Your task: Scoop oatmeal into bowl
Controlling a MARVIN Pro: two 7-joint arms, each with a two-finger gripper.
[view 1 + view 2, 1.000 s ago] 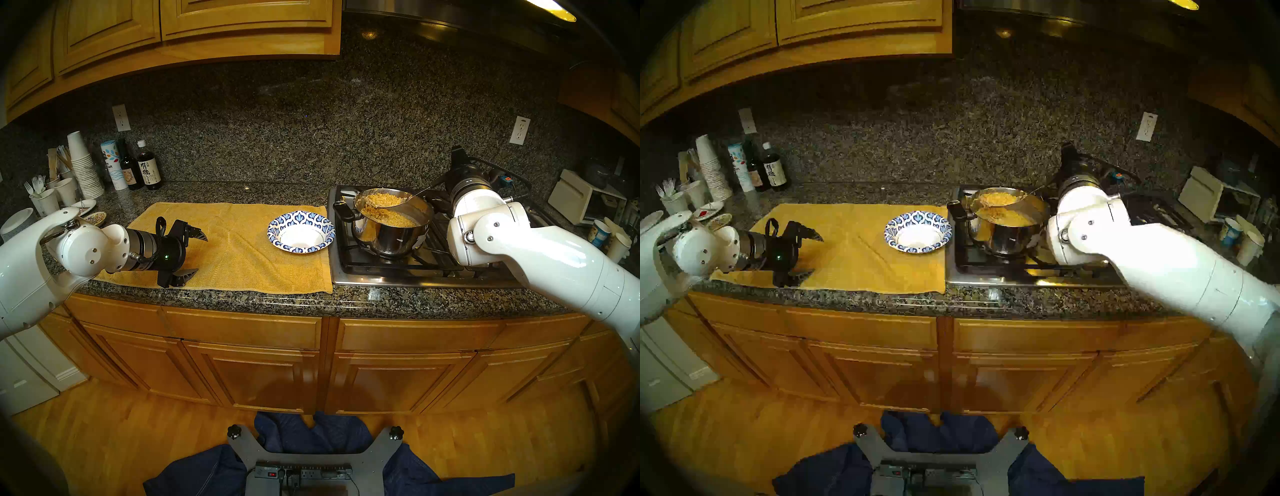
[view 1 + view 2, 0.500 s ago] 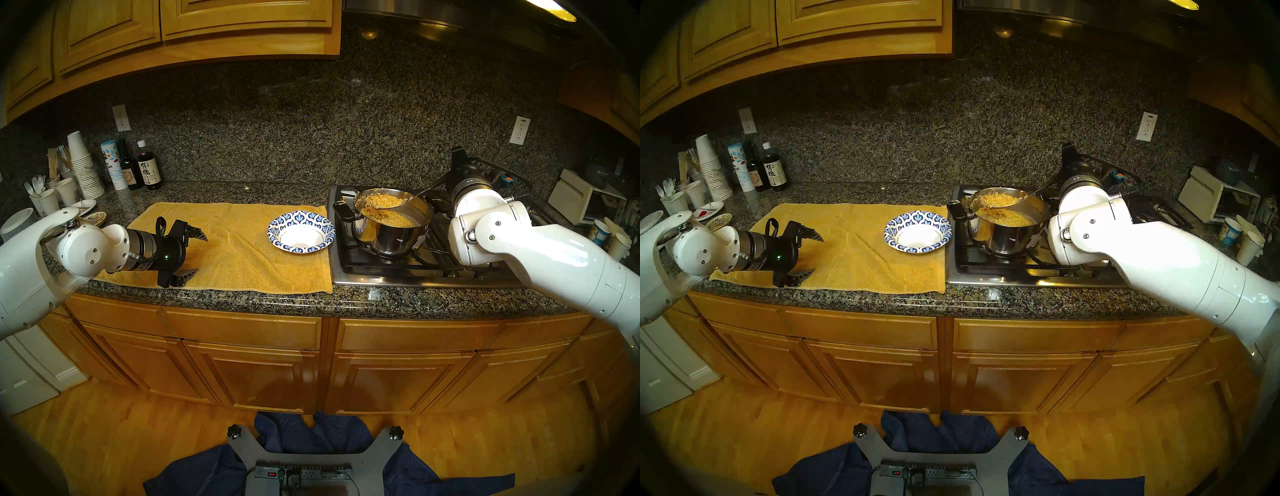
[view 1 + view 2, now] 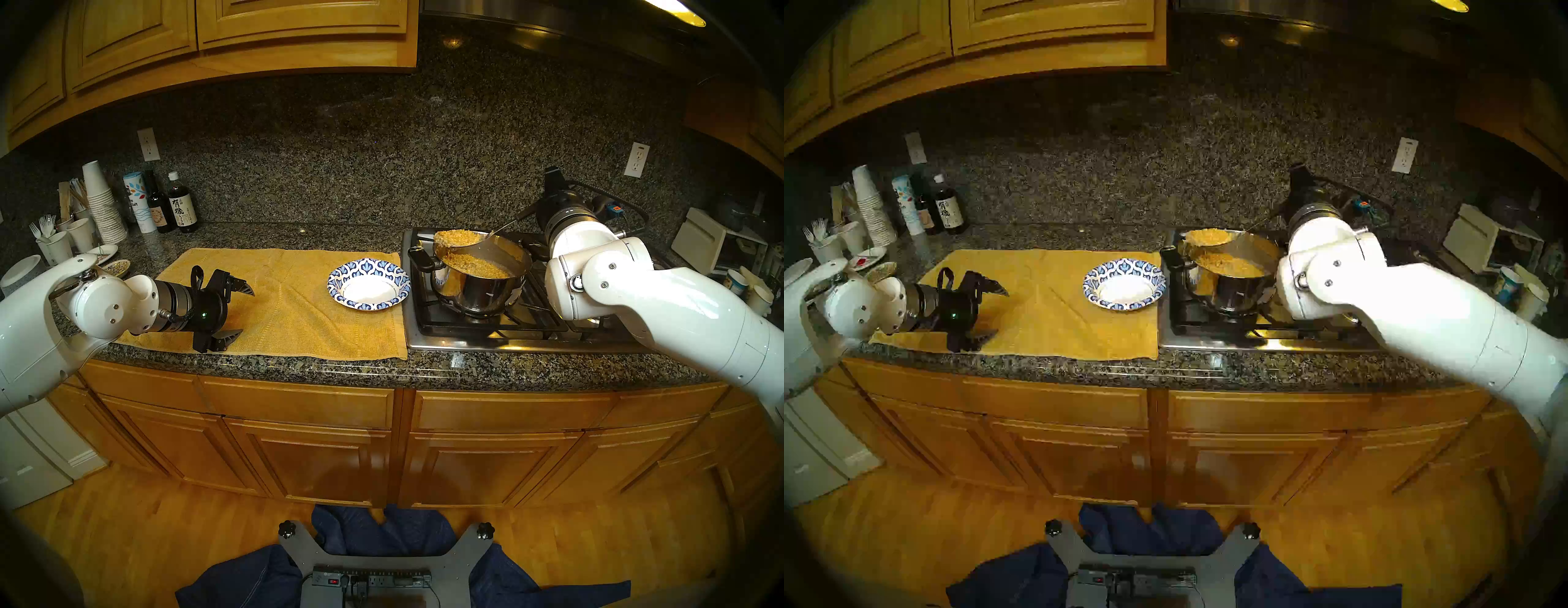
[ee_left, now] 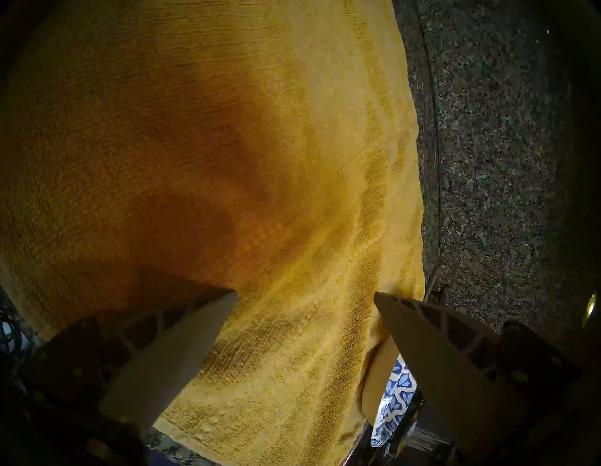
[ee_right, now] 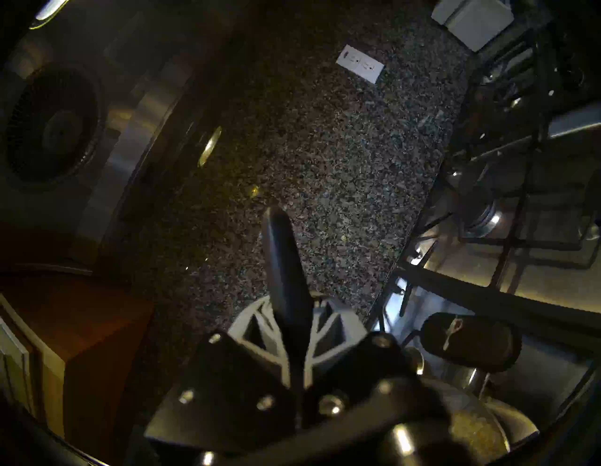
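Over granite counter, right fingers clamp loaded spoon; left fingers spread, empty.

Home kitchen: granite counter, gas stove, wooden cabinets.

Both arms are glossy white rounded shells with small dark screws at the joints. Behind each pincer sits a black wrist block, then a silver ribbed ring. The left pincer has black ribbed triangular fingers; a green light glows just behind it. An orange-tagged black cable loops behind the right pincer, whose fingers are pale and trussed.
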